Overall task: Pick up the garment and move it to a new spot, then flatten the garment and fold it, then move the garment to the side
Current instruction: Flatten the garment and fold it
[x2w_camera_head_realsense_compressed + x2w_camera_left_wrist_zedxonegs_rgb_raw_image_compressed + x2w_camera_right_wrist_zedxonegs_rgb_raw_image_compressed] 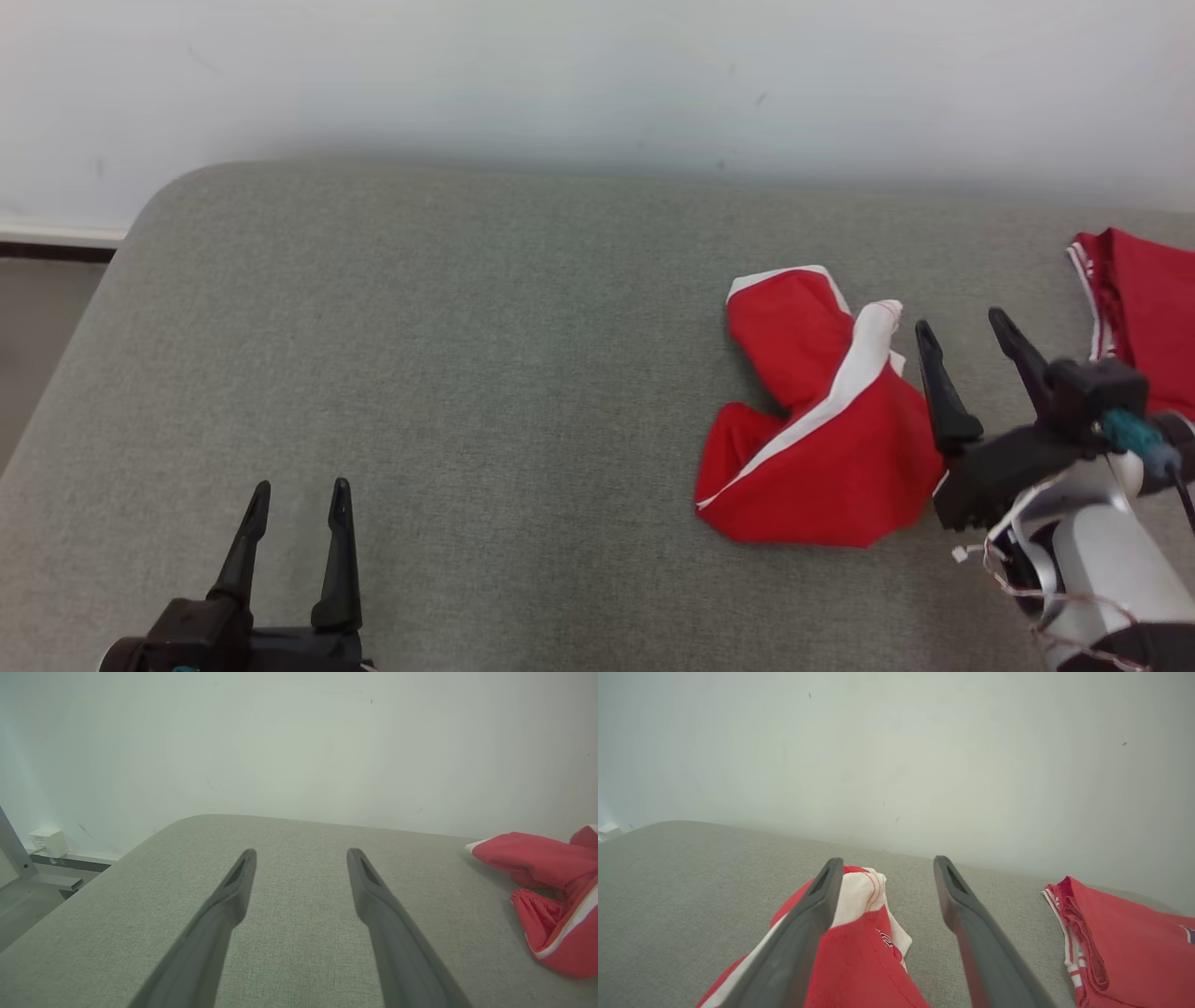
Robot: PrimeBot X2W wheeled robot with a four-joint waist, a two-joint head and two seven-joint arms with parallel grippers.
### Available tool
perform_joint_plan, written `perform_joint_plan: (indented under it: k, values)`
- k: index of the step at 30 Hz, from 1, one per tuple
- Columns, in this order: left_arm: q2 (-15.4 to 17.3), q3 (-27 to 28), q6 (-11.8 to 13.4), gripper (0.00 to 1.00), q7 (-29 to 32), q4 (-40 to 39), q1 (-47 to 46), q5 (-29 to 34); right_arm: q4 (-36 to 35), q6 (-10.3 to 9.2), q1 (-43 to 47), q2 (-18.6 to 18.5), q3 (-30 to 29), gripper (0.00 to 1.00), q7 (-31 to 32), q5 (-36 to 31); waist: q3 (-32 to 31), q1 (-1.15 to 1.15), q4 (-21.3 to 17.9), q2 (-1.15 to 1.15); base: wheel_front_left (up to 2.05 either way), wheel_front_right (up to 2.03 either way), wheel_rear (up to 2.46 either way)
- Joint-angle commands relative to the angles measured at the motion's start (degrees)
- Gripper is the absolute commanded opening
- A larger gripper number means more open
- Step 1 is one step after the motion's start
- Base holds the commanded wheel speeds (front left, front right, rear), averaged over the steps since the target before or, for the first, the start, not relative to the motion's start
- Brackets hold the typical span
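Observation:
A crumpled red garment point(822, 429) with white trim lies on the grey padded table point(467, 373), right of centre. My right gripper point(966, 336) hovers at its right edge, open, the left finger over the cloth's edge and nothing between the fingers. In the right wrist view the garment point(864, 952) lies under the left finger, and the right gripper point(887, 865) stands wide. My left gripper point(299, 495) is open at the lower left, far from the cloth. In the left wrist view the left gripper point(301, 854) points over bare table, with the garment point(551, 896) at the far right.
A second red garment point(1144, 308) with striped white trim lies at the table's right edge, close to my right arm; it shows too as the second garment point(1120, 942). A white wall point(597, 75) stands behind. The table's rounded left corner drops to the floor point(37, 336).

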Motion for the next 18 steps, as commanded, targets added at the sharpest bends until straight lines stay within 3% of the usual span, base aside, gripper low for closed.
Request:
perform_joint_plan:
  k: [1, 9, 15, 16, 17, 18]
  values:
    - [-0.18, -0.12, -0.38, 1.0, -0.17, 0.34, -0.9, 0.09, 1.48, -0.17, -2.2, -0.81, 0.71, 1.0, 0.62, 0.27, 1.53, 0.0, 1.66, 0.0, 0.0, 0.0, 0.0]
    - [-0.72, -0.57, -0.68, 1.0, -0.17, 1.56, -2.6, -0.26, 12.85, -0.17, -11.6, -3.67, 3.4, 1.0, 4.22, 2.0, 3.24, 0.0, 4.97, 0.0, 0.0, 0.0, 0.0]
    - [-0.99, -0.39, -0.85, 1.0, -0.17, 2.07, -3.16, -0.44, 20.29, -0.17, -14.79, -3.72, 5.44, 1.0, 7.87, 5.73, 3.59, 0.0, 6.34, 0.0, 0.0, 0.0, 0.0]
    - [-1.02, -0.3, -0.86, 1.0, -0.17, 2.12, -3.06, -0.48, 21.1, -0.17, -14.75, -3.41, 5.77, 0.49, 8.39, 6.4, 3.59, 0.0, 6.37, 0.0, 0.0, 0.0, 0.0]
    - [-1.05, -0.21, -0.88, 1.0, -0.17, 2.2, -3.05, -0.5, 21.49, -0.17, -14.86, -3.33, 6.17, 0.05, 8.43, 7.08, 3.63, 0.0, 6.39, 0.0, 0.0, 0.0, 0.0]
    - [-1.1, -0.2, -0.89, 1.0, -0.17, 2.24, -3.05, -0.47, 21.85, -0.17, -15.02, -3.53, 6.5, 0.0, 8.06, 7.53, 3.65, 0.0, 6.38, 0.0, 0.0, 0.0, 0.0]
